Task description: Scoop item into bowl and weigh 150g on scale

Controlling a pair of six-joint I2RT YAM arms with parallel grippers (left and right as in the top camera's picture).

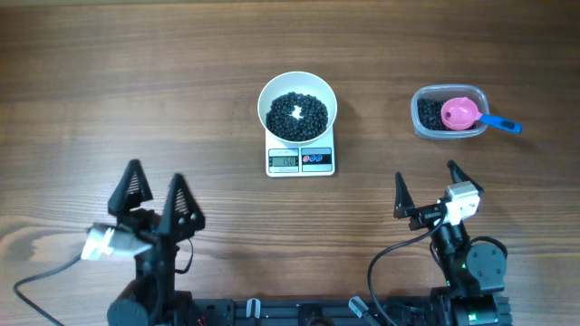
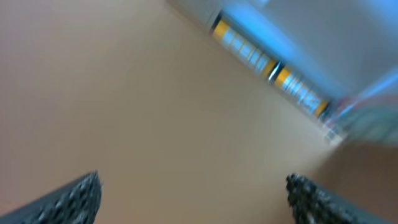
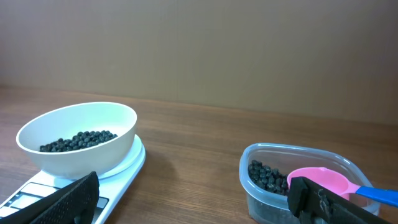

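Observation:
The white bowl (image 1: 297, 107) (image 3: 78, 143) stands on the white scale (image 1: 301, 160) (image 3: 59, 186) and holds a heap of the black item (image 1: 296, 116) (image 3: 78, 140). More of the item (image 1: 427, 113) (image 3: 268, 177) lies in a clear tub (image 1: 450, 111) (image 3: 298, 183), with a pink scoop (image 1: 460, 113) (image 3: 320, 180) resting in it, blue handle pointing right. My left gripper (image 1: 156, 187) (image 2: 193, 186) hangs open and empty near the front left, its wrist view blurred. Front right, my right gripper (image 1: 424, 182) (image 3: 194, 196) is open and empty, well short of the scale and the tub.
The wooden table (image 1: 136, 81) stretches around the scale and tub. A plain wall (image 3: 199, 43) rises behind the table in the right wrist view. Both arm bases and cables sit along the front edge.

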